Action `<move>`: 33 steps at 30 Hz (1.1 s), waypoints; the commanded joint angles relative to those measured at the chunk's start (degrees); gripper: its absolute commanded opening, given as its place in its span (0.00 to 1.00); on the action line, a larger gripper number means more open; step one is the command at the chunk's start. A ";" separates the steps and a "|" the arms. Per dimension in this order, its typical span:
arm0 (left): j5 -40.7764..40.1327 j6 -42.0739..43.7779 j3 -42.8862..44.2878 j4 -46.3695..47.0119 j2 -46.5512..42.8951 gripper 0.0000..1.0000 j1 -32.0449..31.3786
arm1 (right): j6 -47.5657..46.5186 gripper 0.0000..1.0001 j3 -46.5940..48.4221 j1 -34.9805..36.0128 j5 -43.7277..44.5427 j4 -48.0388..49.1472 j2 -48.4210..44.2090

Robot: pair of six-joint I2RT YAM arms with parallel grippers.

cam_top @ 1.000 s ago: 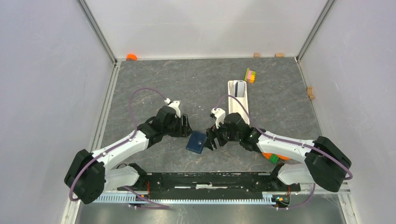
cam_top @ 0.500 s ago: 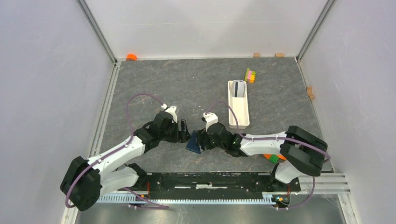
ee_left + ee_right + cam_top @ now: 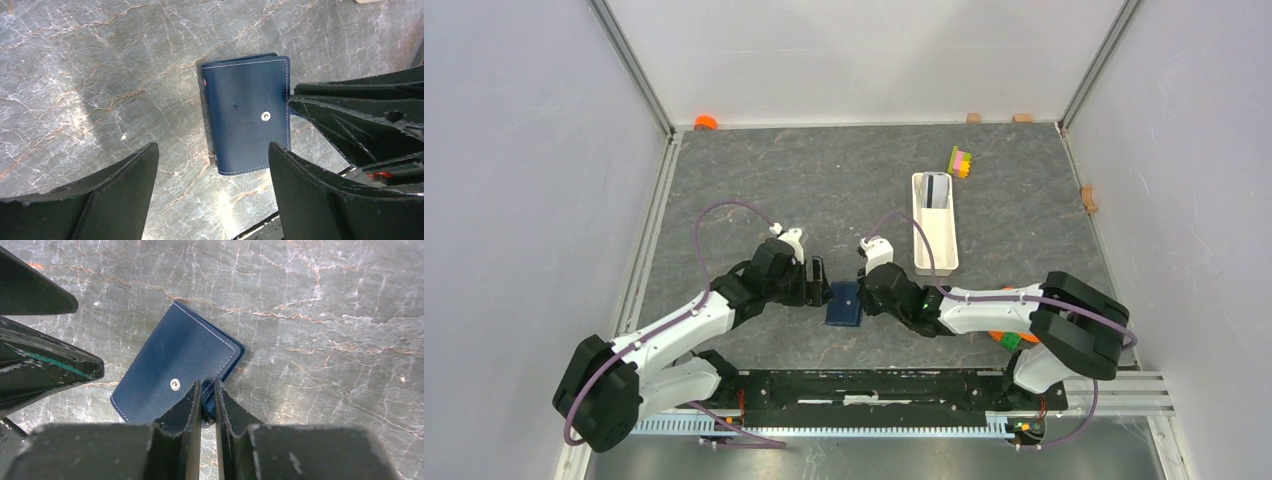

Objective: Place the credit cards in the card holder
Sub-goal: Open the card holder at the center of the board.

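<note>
The card holder (image 3: 845,303) is a navy-blue wallet, folded shut, lying flat on the stone table between the two arms. Its snap stud faces up (image 3: 247,120). My right gripper (image 3: 861,297) is shut on the card holder's right edge, and the blue edge shows pinched between the two fingers (image 3: 207,385) over the card holder (image 3: 175,365). My left gripper (image 3: 821,281) hangs open just left of the wallet, its fingers wide apart (image 3: 212,150) with nothing between them. Grey credit cards (image 3: 936,190) seem to stand in the far end of the white tray.
The long white tray (image 3: 936,245) lies right of centre, behind the right arm. A yellow-pink-green block stack (image 3: 961,162) sits beyond it. An orange cap (image 3: 705,122) is at the back left corner. Orange and green pieces (image 3: 1005,338) lie under the right arm.
My right gripper moved left onto the wallet and closed on its edge. The left gripper opened wider and shifted slightly nearer. The wallet now lies squarer to the table edge.
</note>
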 commanded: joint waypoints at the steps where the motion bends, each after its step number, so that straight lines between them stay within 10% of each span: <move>1: 3.56 -0.62 1.94 0.72 0.42 0.87 -0.23 | -1.82 0.04 1.49 0.20 2.97 -1.65 -4.31; 33: 19.65 -4.52 -1.63 16.39 5.25 0.93 -0.38 | -3.27 0.00 3.07 0.25 1.55 -4.39 -12.66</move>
